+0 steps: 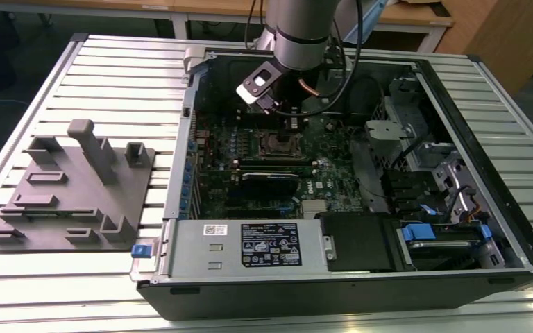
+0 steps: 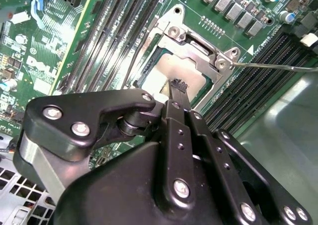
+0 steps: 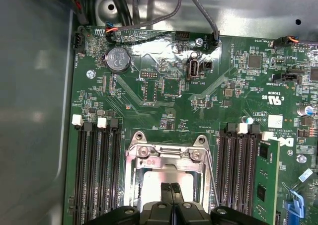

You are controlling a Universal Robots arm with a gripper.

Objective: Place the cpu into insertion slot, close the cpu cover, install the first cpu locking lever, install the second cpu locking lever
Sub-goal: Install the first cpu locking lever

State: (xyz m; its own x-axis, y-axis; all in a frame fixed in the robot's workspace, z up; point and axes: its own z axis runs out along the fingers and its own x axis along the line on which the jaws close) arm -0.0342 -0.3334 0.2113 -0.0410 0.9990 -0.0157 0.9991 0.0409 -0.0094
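Holding the gripper [image 2: 177, 85] pinched together and empty, tips right over the chip [image 2: 194, 72] framed by the closed cover [image 2: 196, 45].

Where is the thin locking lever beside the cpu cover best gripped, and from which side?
Probably the locking lever is best pinched across its straight rod, away from the cpu cover, coming from above: it is a thin wire lying out over the memory slots.
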